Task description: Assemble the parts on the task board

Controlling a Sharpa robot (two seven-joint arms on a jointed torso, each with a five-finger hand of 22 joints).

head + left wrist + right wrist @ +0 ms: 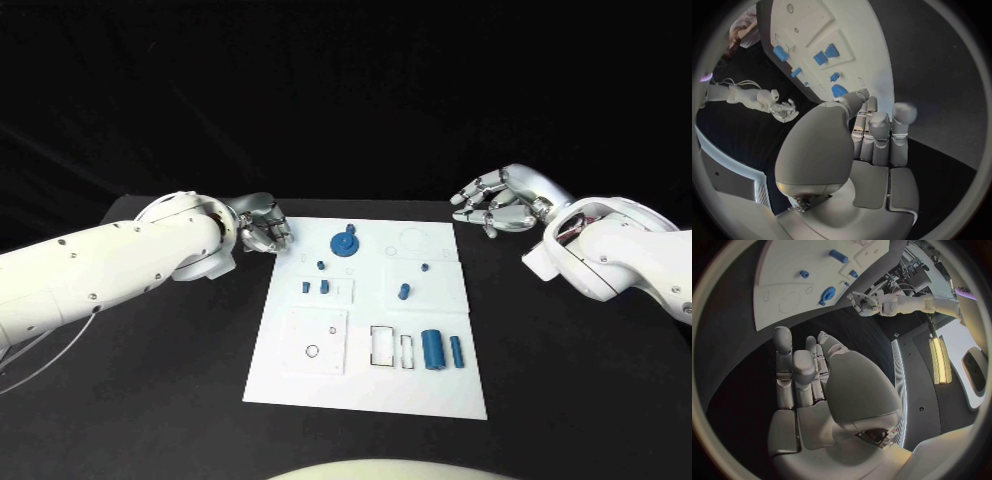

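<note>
The white task board [368, 385] lies in the middle of the black table. On it are a blue round gear-like part [346, 243] near the far edge, small blue pegs [402, 292] mid-board, and two upright-lying blue cylinders [433, 350] near the front right. My left hand [264, 225] hovers just off the board's far left corner, fingers apart and holding nothing; in the left wrist view its fingers [879, 135] point toward the gear [839, 90]. My right hand [498, 200] hangs off the far right corner, loosely curled and empty, and the right wrist view shows its palm [807, 380] bare.
Outlined recesses [382, 346] and a square plate with holes [317, 340] mark the board's near half. Black table [159, 380] stretches wide on both sides of the board. Each wrist view catches the other hand [784, 109] across the board.
</note>
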